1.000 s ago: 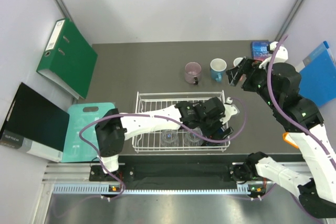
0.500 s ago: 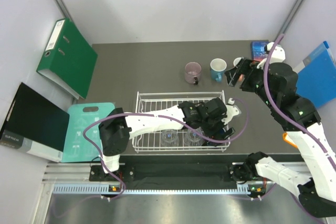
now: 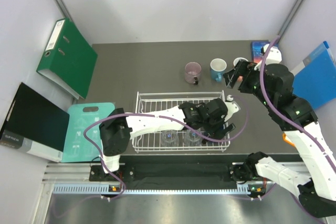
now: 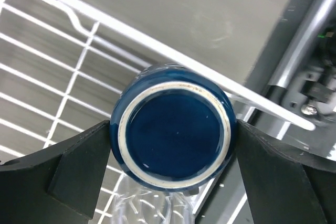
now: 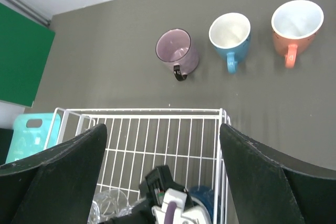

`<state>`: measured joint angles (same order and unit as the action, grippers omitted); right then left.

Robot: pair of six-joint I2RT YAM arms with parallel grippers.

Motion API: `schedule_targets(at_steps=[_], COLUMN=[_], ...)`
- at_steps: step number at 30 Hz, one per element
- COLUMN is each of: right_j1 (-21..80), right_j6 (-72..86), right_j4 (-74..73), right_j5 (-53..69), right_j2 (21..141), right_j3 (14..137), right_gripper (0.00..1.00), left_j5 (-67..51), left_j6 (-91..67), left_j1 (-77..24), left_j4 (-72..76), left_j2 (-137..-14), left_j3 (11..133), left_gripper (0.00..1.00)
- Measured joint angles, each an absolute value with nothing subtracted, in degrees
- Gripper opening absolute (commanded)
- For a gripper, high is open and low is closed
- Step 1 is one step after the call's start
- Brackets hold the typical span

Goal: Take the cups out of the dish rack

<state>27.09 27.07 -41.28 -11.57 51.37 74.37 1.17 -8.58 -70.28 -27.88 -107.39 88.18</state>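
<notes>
- Left wrist view: the left pincer [image 4: 173, 158] has its jaws spread wide, one on each side of the dark navy mug [image 4: 176, 145]. Whether the fingers [image 4: 79, 174] press on it cannot be told.
- The navy mug stands upside down, base up, in the near right corner of the dish rack [image 4: 157, 45], with a clear glass tumbler [image 4: 142, 208] just beside it.
- Top external view: two tumblers [image 3: 169, 137] [image 3: 192, 137] sit along the rack's near side, and the left arm reaches across the rack.
- Right wrist view: the right pincer [image 5: 165, 166] hangs above the bench [image 5: 105, 51] with jaws wide and nothing between them.
- The mauve-pink mug [image 5: 177, 51], light blue mug [image 5: 230, 34] and orange mug [image 5: 296, 20] stand upright in a row on the bench beyond the rack.
</notes>
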Motion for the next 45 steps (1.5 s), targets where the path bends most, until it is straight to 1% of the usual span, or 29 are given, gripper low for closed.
schedule_targets(at_steps=[7, 8, 9, 10, 11, 12, 14, 15, 17, 18, 19, 29, 34, 39, 45], right_j1=[27.09, 27.09, 27.09, 27.09, 27.09, 27.09, 27.09, 27.09, 27.09, 27.09, 27.09, 27.09, 27.09, 27.09, 27.09], right_j6=[27.07, 27.07, 27.07, 27.07, 27.07, 27.07, 27.07, 27.07, 27.09, 27.09, 27.09, 27.09, 27.05, 27.53, 27.64], right_j4=[-41.32, -41.32, -41.32, -41.32, -41.32, -41.32, -41.17, -41.30, -41.19, -41.32, -41.32, -41.30, -41.30, -39.46, -39.66], right_j5=[-11.27, -11.27, -11.27, -11.27, -11.27, -11.27, -11.27, -11.27, -11.27, -11.25, -11.27, -11.62, -12.49, -12.99, -15.20], right_j2=[50.96, 50.83, 50.72, 50.61, 50.52, 50.46, 50.28, 50.26, 50.26, 50.26, 50.26, 50.26, 50.26, 50.30, 50.26], right_j3=[74.22, 74.22, 74.22, 74.22, 74.22, 74.19, 73.87, 73.78, 73.54, 73.47, 73.47, 73.49, 73.56, 73.97, 74.37], right_gripper=[0.88, 0.87, 0.88, 0.87, 0.88, 0.88, 0.88, 0.87, 0.87, 0.87, 0.87, 0.87, 0.87, 0.87, 0.87], left_j5=[4.95, 5.06, 5.19, 5.21, 5.17, 5.19, 5.15, 4.99, 4.91, 4.91, 4.89, 5.56, 7.16, 7.62, 8.95], left_j6=[-8.16, -8.19, -8.19, -8.21, -8.19, -8.19, -8.03, -7.97, -7.97, -7.94, -7.94, -7.97, -7.99, -8.03, -10.74], left_j1=[-70.26, -70.26, -70.26, -70.26, -70.26, -70.26, -70.28, -70.26, -70.26, -70.26, -70.26, -70.26, -70.19, -69.78, -68.58], left_j4=[-28.23, -28.23, -28.23, -28.23, -28.18, -28.10, -28.03, -28.01, -28.01, -28.01, -28.01, -30.09, -32.38, -34.13, -33.67], left_j2=[-107.42, -107.42, -107.42, -107.42, -107.42, -107.42, -107.42, -107.42, -107.42, -107.42, -107.42, -106.08, -101.84, -97.69, -94.39], left_j3=[88.05, 87.99, 87.85, 87.77, 87.70, 87.64, 87.64, 87.61, 87.61, 87.61, 87.61, 87.53, 87.72, 90.43, 91.81], left_gripper=[0.98, 0.96, 0.89, 0.86, 0.81, 0.67, 0.52, 0.35, 0.16, 0.03, 0.00, 0.00, 0.00, 0.00, 0.00])
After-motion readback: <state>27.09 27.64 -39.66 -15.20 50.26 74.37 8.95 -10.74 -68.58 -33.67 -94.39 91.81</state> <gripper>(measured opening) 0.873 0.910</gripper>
